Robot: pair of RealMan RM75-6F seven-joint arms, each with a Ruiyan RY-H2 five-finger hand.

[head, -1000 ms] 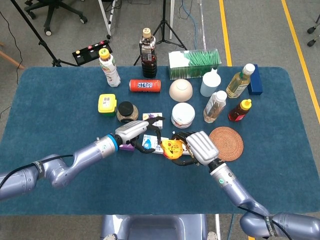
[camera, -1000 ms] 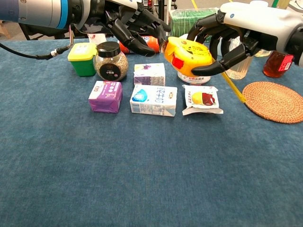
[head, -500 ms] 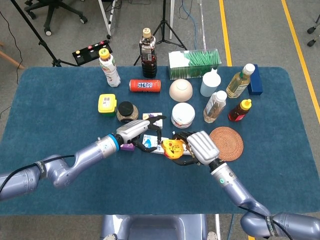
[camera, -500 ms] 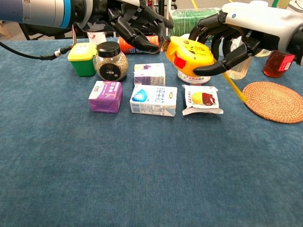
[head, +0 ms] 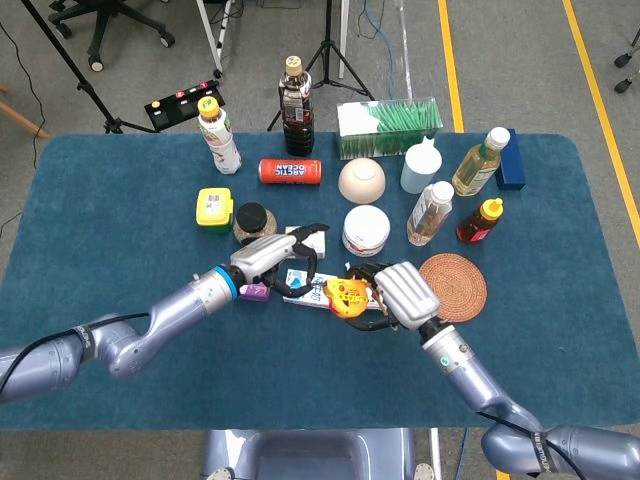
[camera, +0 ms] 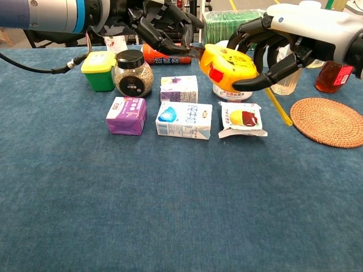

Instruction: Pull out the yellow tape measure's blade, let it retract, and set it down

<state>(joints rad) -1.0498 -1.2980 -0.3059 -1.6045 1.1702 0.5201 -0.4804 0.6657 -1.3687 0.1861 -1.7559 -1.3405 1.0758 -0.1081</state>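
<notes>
My right hand grips the yellow tape measure from the right and holds it in the air over the small cartons. Its red button faces the chest camera, and a yellow strap hangs down from it to the right. My left hand sits just left of the case. Its fingertips are drawn together at the case's left edge, where they seem to pinch the blade's tip. Hardly any blade shows between that hand and the case.
Below the hands lie a purple carton, a blue milk carton, a lemon carton and a small purple box. A seed jar and green box stand at the left, a woven coaster at the right. Bottles, a bowl and a red can line the back.
My left hand has stayed beside the tape measure, and its spread fingers have drawn together at the case's left edge. The right hand and the case have hardly moved.
</notes>
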